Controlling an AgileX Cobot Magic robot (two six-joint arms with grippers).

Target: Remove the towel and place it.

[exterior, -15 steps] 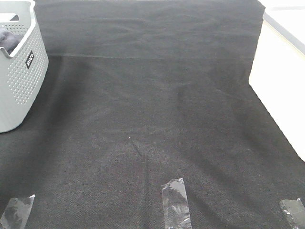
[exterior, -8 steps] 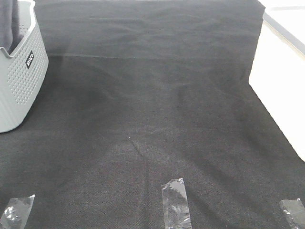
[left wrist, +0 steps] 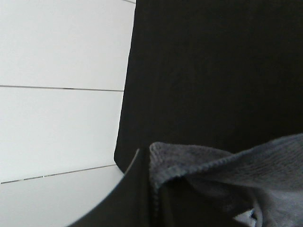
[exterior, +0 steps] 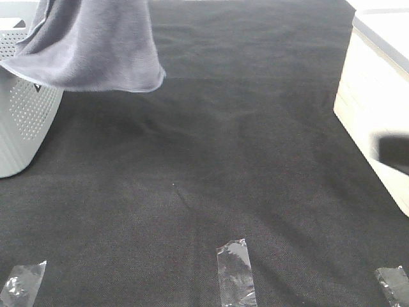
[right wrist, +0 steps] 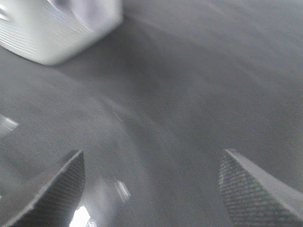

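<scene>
Grey-lavender terry is pinched in the left end effector (left wrist: 152,194), clamped shut on a fold of the towel (exterior: 96,45). The cloth hangs at about ten o'clock in the overhead view, draped above the white perforated basket (exterior: 25,121) with its hem loose. The right end effector (right wrist: 154,189) is spread wide and empty over the black worktop (exterior: 223,166). I'd lift until the hem clears the basket rim, then carry it toward centre and let the right catch a free corner.
</scene>
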